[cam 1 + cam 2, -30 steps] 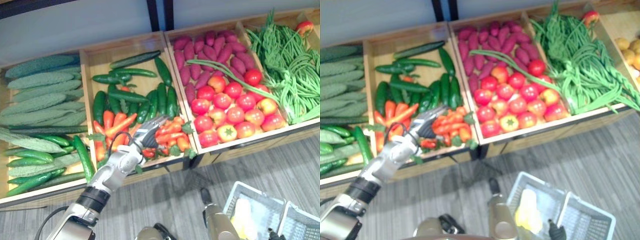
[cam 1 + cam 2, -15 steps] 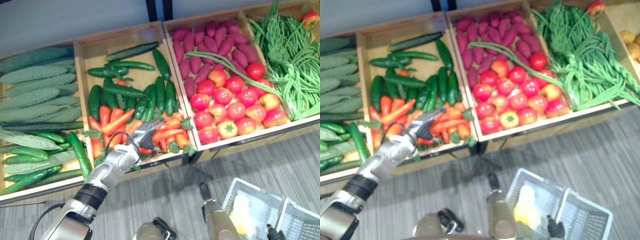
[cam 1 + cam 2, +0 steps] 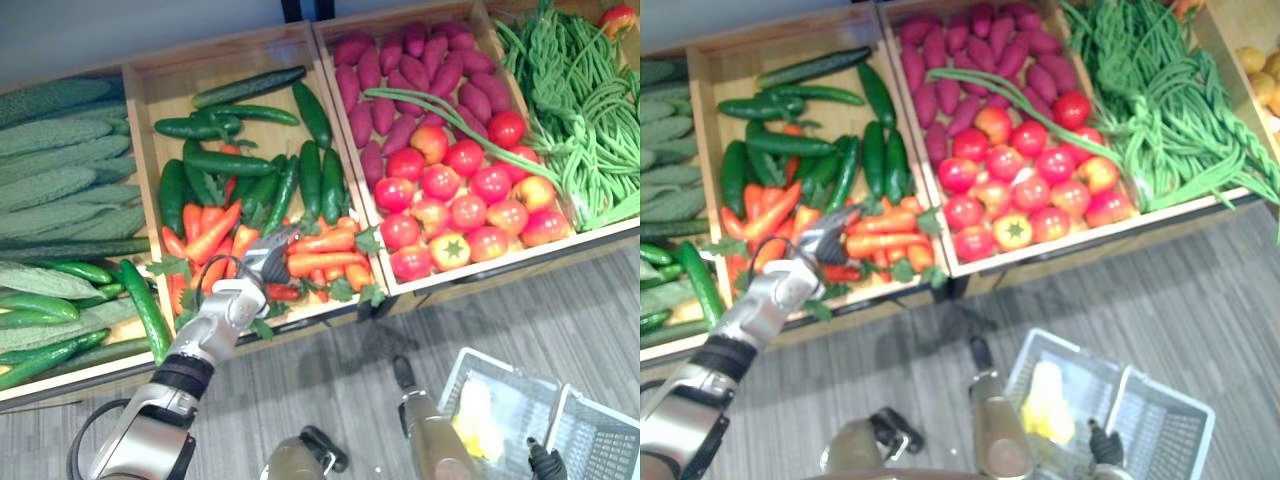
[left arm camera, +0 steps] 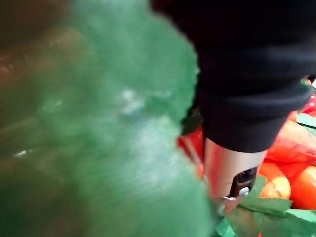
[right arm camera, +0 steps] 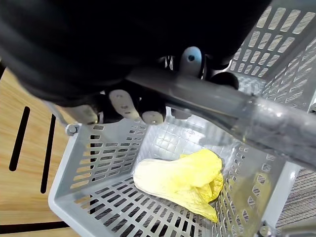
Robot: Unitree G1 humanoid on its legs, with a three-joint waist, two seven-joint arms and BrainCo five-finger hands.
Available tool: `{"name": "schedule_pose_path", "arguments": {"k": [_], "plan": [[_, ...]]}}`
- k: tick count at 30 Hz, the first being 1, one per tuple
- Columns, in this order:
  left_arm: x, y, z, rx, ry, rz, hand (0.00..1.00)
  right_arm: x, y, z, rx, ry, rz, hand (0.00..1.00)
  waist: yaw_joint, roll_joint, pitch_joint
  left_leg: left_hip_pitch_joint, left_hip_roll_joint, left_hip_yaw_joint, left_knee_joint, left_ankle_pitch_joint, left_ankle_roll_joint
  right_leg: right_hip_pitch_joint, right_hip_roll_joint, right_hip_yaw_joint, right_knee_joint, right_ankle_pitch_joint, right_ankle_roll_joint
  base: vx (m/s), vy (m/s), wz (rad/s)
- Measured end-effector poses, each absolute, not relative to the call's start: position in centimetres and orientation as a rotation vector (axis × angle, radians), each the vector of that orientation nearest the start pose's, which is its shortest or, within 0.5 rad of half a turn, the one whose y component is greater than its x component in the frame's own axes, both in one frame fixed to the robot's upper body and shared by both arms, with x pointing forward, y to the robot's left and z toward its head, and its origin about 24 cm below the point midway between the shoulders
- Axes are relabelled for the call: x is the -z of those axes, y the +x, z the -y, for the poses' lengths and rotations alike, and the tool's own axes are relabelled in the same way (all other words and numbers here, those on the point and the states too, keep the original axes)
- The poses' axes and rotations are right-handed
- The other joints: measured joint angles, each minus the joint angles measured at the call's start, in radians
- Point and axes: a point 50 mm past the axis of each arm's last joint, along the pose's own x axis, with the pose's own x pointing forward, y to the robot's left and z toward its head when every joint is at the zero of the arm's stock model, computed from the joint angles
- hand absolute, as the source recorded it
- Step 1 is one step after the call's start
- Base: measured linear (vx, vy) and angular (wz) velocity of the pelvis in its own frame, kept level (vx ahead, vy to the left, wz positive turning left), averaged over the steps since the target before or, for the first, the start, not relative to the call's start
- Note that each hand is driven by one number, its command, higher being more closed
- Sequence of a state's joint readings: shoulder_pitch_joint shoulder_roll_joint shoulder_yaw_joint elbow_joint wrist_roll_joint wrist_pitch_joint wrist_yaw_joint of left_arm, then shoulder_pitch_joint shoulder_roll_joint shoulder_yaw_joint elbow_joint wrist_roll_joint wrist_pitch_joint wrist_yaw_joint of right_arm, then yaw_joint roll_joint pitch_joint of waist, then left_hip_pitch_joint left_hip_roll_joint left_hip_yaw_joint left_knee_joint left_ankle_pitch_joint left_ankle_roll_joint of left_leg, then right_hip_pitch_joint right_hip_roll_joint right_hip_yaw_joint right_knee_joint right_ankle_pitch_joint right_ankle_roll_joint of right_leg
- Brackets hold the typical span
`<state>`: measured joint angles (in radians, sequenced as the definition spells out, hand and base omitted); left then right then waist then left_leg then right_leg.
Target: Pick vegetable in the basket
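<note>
Over the carrots (image 3: 322,241) at the crate (image 3: 165,100) front sits the left hand (image 3: 262,264), fingers among leaves, can't tell if closed. Right hand (image 5: 122,102) curled round handle (image 5: 217,108) of basket (image 5: 94,165), yellow vegetable (image 5: 177,180) inside. Best pinch one carrot mid-length, lift straight, don't drag neighbours

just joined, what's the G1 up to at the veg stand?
The left hand is reached into a wooden crate, down among the carrots at its front, with cucumbers lying behind them. Whether it has gripped one can't be told. The right hand has its fingers curled round the handle of the grey basket, held over the floor in front of the stand. One yellow vegetable already lies in the basket.
</note>
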<state>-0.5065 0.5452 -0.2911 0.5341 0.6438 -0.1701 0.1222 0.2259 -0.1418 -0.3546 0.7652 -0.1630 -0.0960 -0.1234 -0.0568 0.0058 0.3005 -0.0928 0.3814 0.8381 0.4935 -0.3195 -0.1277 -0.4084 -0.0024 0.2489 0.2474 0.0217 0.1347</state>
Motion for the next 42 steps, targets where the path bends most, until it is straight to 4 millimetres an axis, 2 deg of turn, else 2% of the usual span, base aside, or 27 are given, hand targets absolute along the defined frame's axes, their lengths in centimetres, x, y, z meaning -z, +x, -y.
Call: {"name": "schedule_pose_path", "arguments": {"k": [3, 4, 15, 26, 35, 38, 39, 42], "plan": [[-8.8, 34.3, -20.0, 0.124, 1.250, 0.192, 0.00, 12.4, 8.8, 27.2, 0.480, -0.229, -0.877, 1.00, 0.000, -0.008, 0.005, -0.010, 0.002, 0.000, 0.005, 0.000, 0.001, -0.006, 0.000, 0.001, -0.007, 0.006, 0.002, 0.00, 0.000, 0.00], [-8.8, 34.4, -19.9, 0.120, 1.244, 0.194, 1.00, 12.4, 8.8, 27.2, 0.481, -0.228, -0.878, 1.00, 0.000, -0.008, 0.005, -0.010, 0.003, 0.000, 0.006, -0.001, 0.001, -0.006, 0.000, 0.001, -0.007, 0.006, 0.002, 0.00, 0.000, 0.00], [-10.6, 35.2, -18.5, 0.107, 1.241, 0.282, 1.00, 12.6, 8.8, 27.1, 0.483, -0.226, -0.885, 1.00, 0.001, -0.011, 0.006, -0.025, 0.008, -0.004, 0.015, -0.005, 0.006, -0.006, -0.002, -0.005, -0.026, 0.018, 0.005, 0.00, 0.000, 0.00], [-10.7, 34.6, -17.4, 0.146, 1.242, 0.327, 1.00, 12.9, 8.3, 27.0, 0.495, -0.229, -0.910, 1.00, 0.003, -0.008, 0.004, -0.008, -0.010, -0.033, -0.002, -0.002, 0.010, 0.036, -0.026, -0.036, -0.041, 0.018, 0.005, 0.00, -0.004, 0.08], [-10.4, 34.1, -17.8, 0.156, 1.259, 0.327, 1.00, 13.3, 7.7, 26.9, 0.495, -0.225, -0.941, 1.00, 0.003, -0.006, 0.001, -0.009, -0.032, -0.077, -0.024, 0.015, 0.016, 0.064, -0.051, -0.072, -0.053, 0.019, 0.006, 0.00, -0.005, 0.14], [-9.8, 33.6, -18.2, 0.177, 1.267, 0.301, 1.00, 13.3, 7.4, 26.9, 0.498, -0.227, -0.951, 1.00, 0.005, -0.004, -0.011, -0.009, -0.042, -0.085, -0.037, 0.025, 0.017, 0.067, -0.058, -0.080, -0.054, 0.019, 0.006, 0.00, -0.011, 0.11], [-9.1, 33.2, -18.3, 0.196, 1.271, 0.275, 0.00, 13.3, 7.4, 27.0, 0.497, -0.230, -0.951, 1.00, 0.006, -0.005, -0.017, -0.009, -0.042, -0.086, -0.037, 0.025, 0.018, 0.068, -0.059, -0.082, -0.054, 0.019, 0.006, 0.00, 0.000, 0.00], [-7.5, 32.5, -17.9, 0.269, 1.277, 0.228, 0.00, 13.3, 7.4, 27.0, 0.496, -0.233, -0.951, 1.00, 0.005, -0.005, -0.019, -0.010, -0.045, -0.088, -0.037, 0.026, 0.019, 0.069, -0.063, -0.082, -0.054, 0.022, 0.008, 0.00, 0.000, 0.00]]}}
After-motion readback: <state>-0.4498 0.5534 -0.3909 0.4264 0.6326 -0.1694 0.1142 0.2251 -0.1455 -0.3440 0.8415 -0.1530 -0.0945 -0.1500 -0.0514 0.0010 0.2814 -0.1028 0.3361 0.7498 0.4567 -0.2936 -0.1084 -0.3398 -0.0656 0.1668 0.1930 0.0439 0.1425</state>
